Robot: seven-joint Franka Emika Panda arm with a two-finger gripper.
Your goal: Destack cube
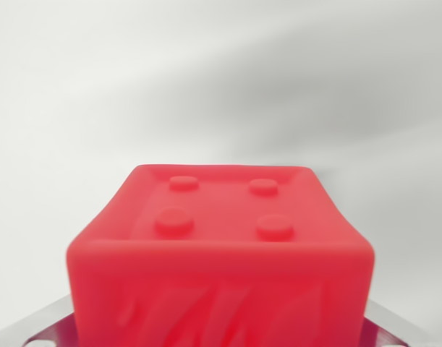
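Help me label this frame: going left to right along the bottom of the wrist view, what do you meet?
Metal gripper part at the left corner → red cube → metal gripper part at the right corner.

Wrist view. Cube (221,253) fills the lower centre of the frame, close to the camera. Four studs (222,206) sit on its upper face, two nearer, two farther. Metal parts of the gripper show at the lower left corner (32,329) and lower right corner, either side of the cube's base. Behind and above the cube: blurred plain surface, nothing else discernible.
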